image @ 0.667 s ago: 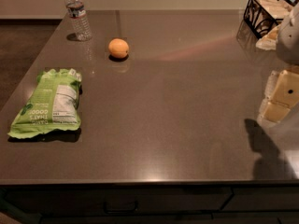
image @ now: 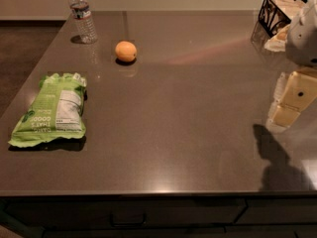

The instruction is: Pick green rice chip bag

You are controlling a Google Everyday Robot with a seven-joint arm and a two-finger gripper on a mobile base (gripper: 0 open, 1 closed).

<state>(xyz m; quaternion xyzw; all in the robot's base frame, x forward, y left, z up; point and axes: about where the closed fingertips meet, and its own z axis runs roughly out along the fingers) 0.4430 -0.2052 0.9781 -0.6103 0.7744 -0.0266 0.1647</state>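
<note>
The green rice chip bag [image: 52, 110] lies flat near the left edge of the dark table [image: 188, 108], its white label panel facing up. It is lime green with white lettering. My gripper [image: 291, 100], cream-coloured under a white arm [image: 304, 33], hangs above the table's right side, far to the right of the bag. It holds nothing that I can see, and its shadow [image: 275, 155] falls on the table below it.
An orange fruit [image: 126, 51] sits at the back middle-left. A clear water bottle [image: 82, 16] stands at the back left corner. A black wire basket [image: 277, 14] stands at the back right. The table's front edge runs across the bottom.
My gripper has edged slightly to the left. The bag, fruit and bottle have not moved.
</note>
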